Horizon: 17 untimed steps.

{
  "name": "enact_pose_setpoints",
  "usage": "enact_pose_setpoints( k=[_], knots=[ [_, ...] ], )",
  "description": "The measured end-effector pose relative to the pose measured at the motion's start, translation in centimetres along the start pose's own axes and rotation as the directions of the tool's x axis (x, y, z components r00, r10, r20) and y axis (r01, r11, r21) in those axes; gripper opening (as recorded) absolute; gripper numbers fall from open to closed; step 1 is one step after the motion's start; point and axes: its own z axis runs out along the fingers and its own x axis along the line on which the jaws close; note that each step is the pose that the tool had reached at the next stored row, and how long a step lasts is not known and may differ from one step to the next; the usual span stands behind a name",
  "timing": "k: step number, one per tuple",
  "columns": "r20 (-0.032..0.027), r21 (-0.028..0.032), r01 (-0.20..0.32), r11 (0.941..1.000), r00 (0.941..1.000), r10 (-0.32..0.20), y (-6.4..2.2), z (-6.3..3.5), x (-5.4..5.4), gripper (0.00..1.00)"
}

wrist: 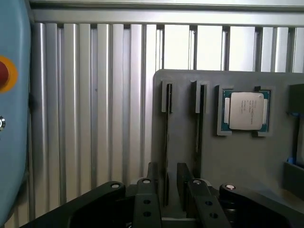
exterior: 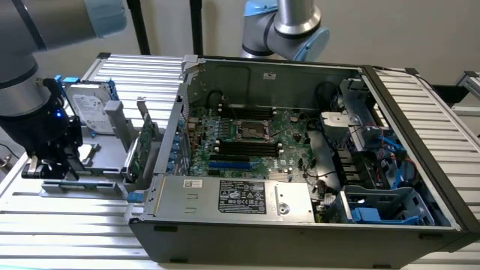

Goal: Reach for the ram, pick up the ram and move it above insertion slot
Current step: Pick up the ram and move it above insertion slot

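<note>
**Wrist view: open claw astride the ram's edge**

Wrist view has the claw (wrist: 167, 175) part open, gripping nothing. Its two dark fingers (wrist: 152, 183) stand one on either side of the ram (wrist: 167, 142), which appears edge-on as a thin dark strip standing in a long slot of the grey holder (wrist: 237, 161). I cannot tell whether either finger touches it. A second slot of the same kind (wrist: 199, 137) runs just beside the first. Beyond that slot a square processor chip (wrist: 243, 110) lies in its own recess of the holder. The holder rests on the slatted metal desk (wrist: 95, 104).

In the exterior view the claw (exterior: 54, 170) hangs low over the holder at nine o'clock. The open computer case (exterior: 225, 236) fills the middle. The dark memory slots (exterior: 248, 148) on its motherboard lie well apart from the claw, toward three o'clock of it.
</note>
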Motion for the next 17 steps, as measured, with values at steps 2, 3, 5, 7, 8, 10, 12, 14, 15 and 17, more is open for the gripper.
enact_pose_setpoints(
  k=[2, 3, 5, 7, 8, 10, 12, 14, 15, 17],
  knots=[
    [0.0001, 0.0001, 0.0, 1.0, 1.0, 0.0, -0.01, 0.36, 0.0, 0.31],
    [0.0, 0.0, 0.0, 1.0, 1.0, 0.0, -0.02, 0.53, 0.0, 0.31],
    [0.0, 0.0, 0.0, 1.0, 1.0, 0.0, -0.03, 0.91, 0.0, 0.31],
    [0.0001, 0.0001, 0.0, 1.0, 1.0, 0.0, -0.04, 1.27, 0.0, 0.31],
    [0.0001, 0.0001, 0.0, 1.0, 1.0, 0.0, -0.05, 1.45, 0.0, 0.31],
    [0.0001, 0.0001, 0.0, 1.0, 1.0, 0.0, -0.06, 1.82, 0.0, 0.31],
    [0.0, 0.0001, 0.0, 1.0, 1.0, 0.0, -0.06, 2.18, 0.0, 0.31],
    [0.0, 0.0, 0.0, 1.0, 1.0, 0.0, -0.07, 2.54, 0.0, 0.31],
    [0.0, 0.0, 0.0, 1.0, 1.0, 0.0, -0.08, 2.72, 0.0, 0.31],
    [0.0, 0.0001, 0.0, 1.0, 1.0, 0.0, -0.09, 3.1, 0.0, 0.31]
  ],
)
